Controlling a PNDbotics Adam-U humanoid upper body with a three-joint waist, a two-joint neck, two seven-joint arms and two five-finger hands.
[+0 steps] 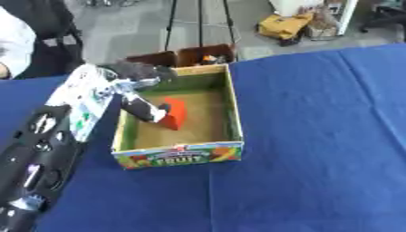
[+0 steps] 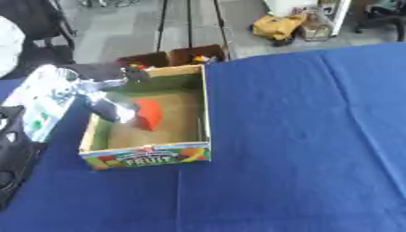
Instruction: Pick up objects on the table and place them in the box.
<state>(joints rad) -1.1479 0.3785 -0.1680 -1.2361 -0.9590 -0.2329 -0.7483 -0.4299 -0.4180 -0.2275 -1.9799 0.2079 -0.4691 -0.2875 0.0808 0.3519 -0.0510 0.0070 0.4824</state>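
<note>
- Box (image 1: 234, 118) sits on table (image 1: 317, 136), left of centre, open top up, printed end wall toward robot.
- Block (image 1: 175, 113) inside box, on its floor, in left half, approx midway front to back.
- Left hand (image 1: 145, 110) reaches in over box's left wall, fingers spread above block, not touching it.
- Left arm (image 1: 47, 136) runs from lower-left corner up along box's left side, over table.
- Open cartons behind box, on floor beyond table, w/ small items inside; can't make them out.
- Table right of box is bare cloth.
- Beyond table: floor, w/ clutter (image 1: 287, 25) far right.
</note>
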